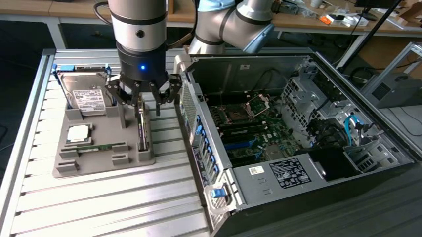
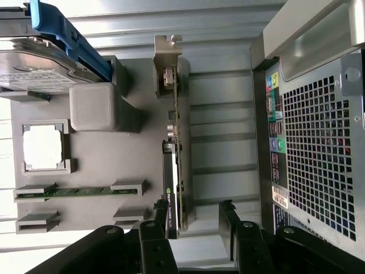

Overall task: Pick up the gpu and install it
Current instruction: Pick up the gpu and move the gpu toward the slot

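Black fingers [image 2: 154, 231] of the gripper [image 2: 193, 217] sit closest to my wrist camera, and I read them as spread wide with nothing pinched. Framed between them is one end of the gpu [image 2: 174, 142], which sits nearer one finger than the other. I cannot tell whether anything touches the card.

From the exterior view I have the gripper hanging over the grey tray [image 1: 99, 163], directly above the card. The gpu stands on its long edge in a slot along the tray's edge nearest the computer case [image 1: 297, 143]. Its silver bracket [image 2: 167, 57] is at the hard-drive end of the tray.

The tray rests on the slatted metal table [image 1: 99, 212], just beside the case. The case lies open on its side with the motherboard [image 1: 254, 131] showing.

On the same tray, the hard drive [image 1: 89, 96] in its blue carrier fills the corner away from the case at the bracket end. A square processor [image 1: 79, 132] lies in a pocket mid-tray. A narrow memory stick [image 1: 99, 147] sits in a slot towards the opposite edge from the drive.
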`<state>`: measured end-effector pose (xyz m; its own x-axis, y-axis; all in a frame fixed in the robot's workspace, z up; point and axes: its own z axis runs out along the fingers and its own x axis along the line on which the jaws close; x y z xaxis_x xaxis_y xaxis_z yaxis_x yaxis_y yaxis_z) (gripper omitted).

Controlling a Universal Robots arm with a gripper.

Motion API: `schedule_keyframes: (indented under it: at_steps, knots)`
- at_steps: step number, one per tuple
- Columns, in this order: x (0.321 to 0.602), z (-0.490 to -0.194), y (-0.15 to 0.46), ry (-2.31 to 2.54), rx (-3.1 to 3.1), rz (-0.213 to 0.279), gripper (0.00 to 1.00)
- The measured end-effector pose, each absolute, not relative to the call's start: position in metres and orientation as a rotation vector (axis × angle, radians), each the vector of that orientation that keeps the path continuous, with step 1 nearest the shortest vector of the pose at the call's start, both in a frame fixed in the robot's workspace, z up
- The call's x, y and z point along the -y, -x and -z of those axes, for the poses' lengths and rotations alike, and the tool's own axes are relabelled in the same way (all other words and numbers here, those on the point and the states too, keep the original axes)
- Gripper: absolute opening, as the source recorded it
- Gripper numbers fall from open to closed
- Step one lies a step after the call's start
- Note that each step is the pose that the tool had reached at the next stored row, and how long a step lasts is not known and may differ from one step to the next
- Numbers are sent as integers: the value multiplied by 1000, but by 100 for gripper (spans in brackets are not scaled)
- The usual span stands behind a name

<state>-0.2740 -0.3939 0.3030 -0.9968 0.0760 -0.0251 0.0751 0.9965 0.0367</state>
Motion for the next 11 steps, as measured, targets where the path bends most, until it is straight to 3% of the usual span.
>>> schedule_keyframes:
  at_steps: [11]
  knots:
    - [391,-300,274,-118,-3112,-53,48]
